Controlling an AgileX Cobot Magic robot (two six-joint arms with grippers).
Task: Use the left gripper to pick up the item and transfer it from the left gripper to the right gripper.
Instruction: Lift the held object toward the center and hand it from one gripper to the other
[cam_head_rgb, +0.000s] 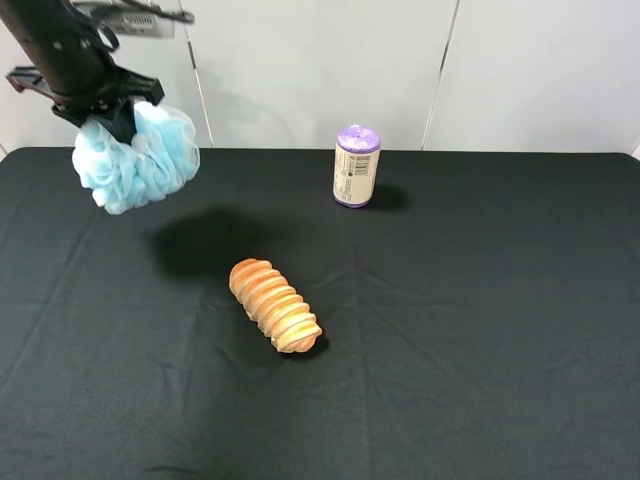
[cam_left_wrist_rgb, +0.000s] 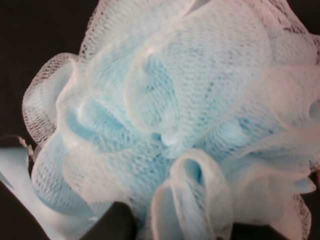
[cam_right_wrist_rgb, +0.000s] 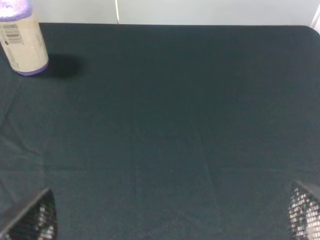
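Observation:
The fluffy light-blue pouf (cam_head_rgb: 135, 160) hangs in the air over the table's far left, casting a shadow on the black cloth below. My left gripper (cam_head_rgb: 115, 115) is shut on its top. In the left wrist view the pouf (cam_left_wrist_rgb: 175, 115) fills the frame, with a black finger (cam_left_wrist_rgb: 112, 222) showing at its edge. My right gripper (cam_right_wrist_rgb: 170, 215) is out of the exterior high view. In the right wrist view its two fingertips (cam_right_wrist_rgb: 35, 217) stand far apart and empty above the black cloth.
A ridged orange-tan oblong (cam_head_rgb: 275, 305) lies near the middle of the black table (cam_head_rgb: 480, 330). A purple-capped canister (cam_head_rgb: 356, 166) stands upright at the back centre; it also shows in the right wrist view (cam_right_wrist_rgb: 21, 37). White walls stand behind the table.

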